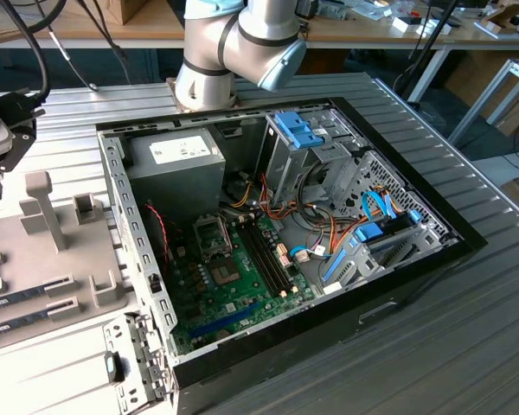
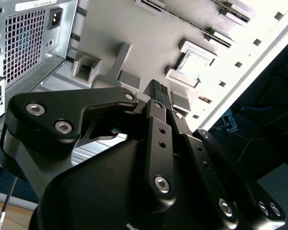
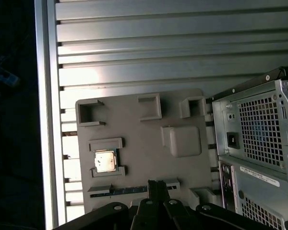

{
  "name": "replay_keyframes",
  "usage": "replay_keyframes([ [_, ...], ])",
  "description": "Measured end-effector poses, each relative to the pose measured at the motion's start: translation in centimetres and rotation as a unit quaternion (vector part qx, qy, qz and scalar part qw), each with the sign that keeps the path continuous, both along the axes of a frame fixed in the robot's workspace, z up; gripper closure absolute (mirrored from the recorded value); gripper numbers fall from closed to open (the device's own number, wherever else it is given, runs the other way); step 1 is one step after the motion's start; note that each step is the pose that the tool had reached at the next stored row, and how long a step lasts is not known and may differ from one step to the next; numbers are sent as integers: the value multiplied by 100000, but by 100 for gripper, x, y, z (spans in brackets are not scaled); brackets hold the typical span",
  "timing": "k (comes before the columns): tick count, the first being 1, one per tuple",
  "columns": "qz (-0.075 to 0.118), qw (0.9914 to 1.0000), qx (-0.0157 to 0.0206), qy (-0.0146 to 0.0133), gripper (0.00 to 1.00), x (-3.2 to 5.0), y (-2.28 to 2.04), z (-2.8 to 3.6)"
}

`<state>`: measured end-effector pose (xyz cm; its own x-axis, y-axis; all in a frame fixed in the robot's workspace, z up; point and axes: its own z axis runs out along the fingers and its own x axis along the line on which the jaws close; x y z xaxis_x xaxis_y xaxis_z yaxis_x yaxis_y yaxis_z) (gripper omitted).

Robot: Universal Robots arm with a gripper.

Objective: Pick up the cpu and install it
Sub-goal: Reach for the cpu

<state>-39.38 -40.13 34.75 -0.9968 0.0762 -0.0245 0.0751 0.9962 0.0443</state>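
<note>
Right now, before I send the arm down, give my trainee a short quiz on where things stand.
1. True or false: the gripper holds the cpu.
2. The cpu lies: A) in a recess of the grey fixture plate; B) on the motherboard; C) on the power supply.
3. Short answer: are the gripper's fingers together or spread?
Key: 1 false; 2 A; 3 together.

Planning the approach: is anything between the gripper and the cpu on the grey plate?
Nothing visible. In both wrist views the cpu lies bare-topped in its grey holder, off to one side of the gripper; only the holder's low walls flank it.
</note>
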Motion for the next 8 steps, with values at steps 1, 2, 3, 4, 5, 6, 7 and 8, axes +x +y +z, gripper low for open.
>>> replay_keyframes([
  [1, -1, 100000, 2, 1, 90, -2, 0, -1],
  [2, 2, 100000, 2, -1, 90, -5, 0, -2],
  [3, 0, 100000, 2, -3, 90, -8, 0, -4],
  [4, -1, 100000, 3, -2, 90, -10, 0, -4],
  [5, 0, 100000, 0, 1, 90, -11, 0, -4],
  [6, 0, 100000, 3, -2, 90, -13, 0, -6],
  [7, -1, 100000, 2, 0, 90, -14, 0, -6],
  [8, -2, 100000, -1, 4, 90, -16, 0, -6],
])
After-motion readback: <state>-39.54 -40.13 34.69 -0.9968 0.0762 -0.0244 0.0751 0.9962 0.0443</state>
